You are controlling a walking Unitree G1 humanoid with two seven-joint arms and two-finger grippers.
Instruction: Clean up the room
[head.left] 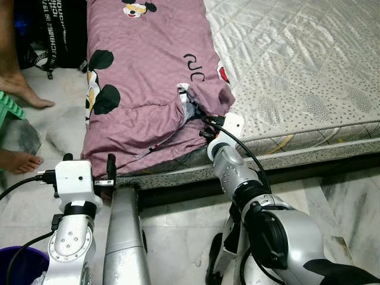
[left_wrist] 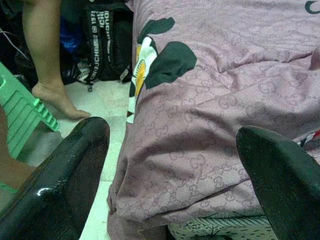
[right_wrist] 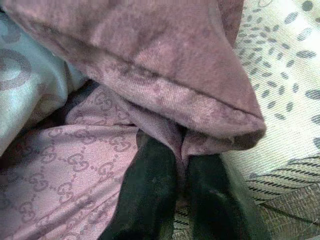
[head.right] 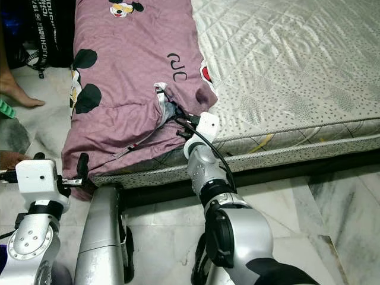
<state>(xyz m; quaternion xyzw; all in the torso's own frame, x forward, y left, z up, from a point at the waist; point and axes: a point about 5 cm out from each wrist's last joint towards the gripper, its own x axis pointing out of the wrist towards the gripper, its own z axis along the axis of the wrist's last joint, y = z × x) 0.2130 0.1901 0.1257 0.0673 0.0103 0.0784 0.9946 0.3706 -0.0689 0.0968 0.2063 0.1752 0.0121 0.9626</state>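
A mauve blanket (head.left: 151, 77) printed with cartoon mice lies folded into a long strip along the left side of the quilted mattress (head.left: 297, 65), its near end spilling over the mattress edge toward the marble floor (head.left: 332, 208). The right gripper (right_wrist: 175, 162) is clenched on that near end: in the right wrist view its two black fingers (right_wrist: 147, 195) pinch a fold of the mauve cloth just under a rolled hem, with the mattress's speckled side panel close beside them. From the head views the same gripper sits at the blanket's near-right corner (head.left: 205, 122), where the cloth bunches up and a paler lining shows through a gap. That hold looks chosen to give a firm purchase on a corner, so the whole strip can be dragged or lifted rather than slipping free.

The left gripper (head.left: 88, 167) hovers just off the blanket's near-left corner with its fingers spread wide and nothing between them; its wrist view looks straight along them at the hanging cloth. I judge it is lined up to take the opposite corner, so both near corners can be carried together.

The blanket's long axis runs near to far, parallel with the mattress's left edge, and its near short edge faces the robot.

A person's bare feet (head.left: 27, 95) stand on the floor at far left, next to a black bag (head.left: 59, 29) and a green plastic stool (left_wrist: 25, 120).
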